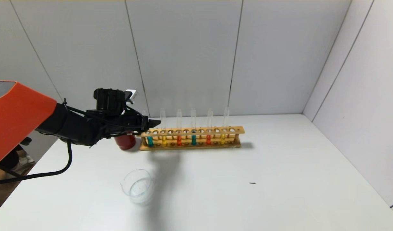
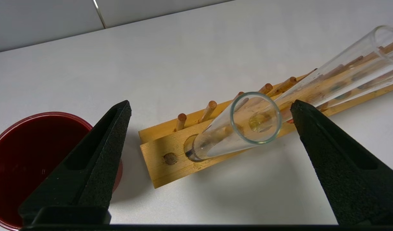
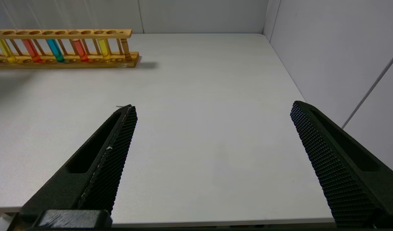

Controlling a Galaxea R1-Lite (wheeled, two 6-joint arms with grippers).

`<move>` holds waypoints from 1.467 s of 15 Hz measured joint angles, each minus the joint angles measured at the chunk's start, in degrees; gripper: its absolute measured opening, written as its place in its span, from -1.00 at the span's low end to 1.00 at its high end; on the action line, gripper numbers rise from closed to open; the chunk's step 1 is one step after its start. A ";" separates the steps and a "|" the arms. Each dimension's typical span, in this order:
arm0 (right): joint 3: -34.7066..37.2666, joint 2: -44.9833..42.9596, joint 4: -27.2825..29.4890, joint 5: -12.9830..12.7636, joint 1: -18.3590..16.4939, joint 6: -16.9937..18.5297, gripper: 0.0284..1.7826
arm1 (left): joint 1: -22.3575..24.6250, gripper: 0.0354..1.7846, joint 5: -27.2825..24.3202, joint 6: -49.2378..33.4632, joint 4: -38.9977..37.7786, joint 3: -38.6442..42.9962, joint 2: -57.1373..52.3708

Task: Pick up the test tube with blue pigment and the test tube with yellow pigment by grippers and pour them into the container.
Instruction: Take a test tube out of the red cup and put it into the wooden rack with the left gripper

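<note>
1. Test tube with blue pigment [image 1: 149, 136] is standing upright at the far left end of the wooden rack [image 1: 191, 138], centre of the head view, its long axis running vertically with the open mouth pointing up and the teal liquid sitting at the round bottom.
2. Left claw [image 1: 153, 123] is hovering at that end of the rack, upper left of centre in the head view, its tips reaching toward the upper part of this tube.
3. Seen from the left wrist view, the left claw [image 2: 209, 109] is gaping wide, one black finger on each side of the tube's open rim [image 2: 256, 117] and neither touching the glass.
4. A second blue tube [image 1: 193, 133] is standing upright near the middle of the rack.
5. Test tube with yellow pigment [image 1: 164, 134] is standing upright just beside the end tube; another yellow one [image 1: 222, 133] is sitting toward the rack's right end, with orange-red tubes [image 1: 179, 134] between.
6. Container [image 1: 138, 186] is resting on the white worktop [image 1: 279, 179] at lower left of the head view, well apart from the rack.
7. A dark red cup [image 1: 125, 141] is standing just left of the rack, partly hidden by the arm.
8. Right claw [image 3: 212, 107] is hanging wide apart over the bare worktop in the right wrist view, gripping nothing.
</note>
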 joint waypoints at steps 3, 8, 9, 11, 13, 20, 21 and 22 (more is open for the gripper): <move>0.00 0.00 0.00 0.00 0.02 0.00 0.96 | -0.23 0.96 0.63 0.00 0.00 -0.02 0.21; 0.00 0.00 0.02 -0.02 0.00 -0.02 0.96 | -0.23 0.96 2.36 0.02 0.02 0.45 -0.12; 0.00 0.00 0.00 -0.02 0.00 -0.02 0.96 | -0.15 0.96 2.39 0.00 0.02 0.74 -0.28; 0.00 0.00 0.00 0.00 0.00 0.00 0.96 | -0.15 0.94 2.36 0.09 0.00 1.06 -0.52; 0.00 0.00 0.00 0.00 0.00 0.00 0.96 | -0.17 0.80 2.28 0.17 0.02 1.22 -0.67; 0.00 0.00 0.00 0.00 0.02 0.00 0.96 | -0.15 -0.44 2.26 0.17 0.02 1.28 -0.78; 0.00 0.00 0.00 0.00 0.02 -0.02 0.96 | -0.15 -0.59 2.28 0.17 0.02 1.28 -0.78; 0.00 0.00 0.00 -0.02 0.02 0.00 0.96 | -0.15 -0.67 2.36 0.22 0.00 1.28 -0.80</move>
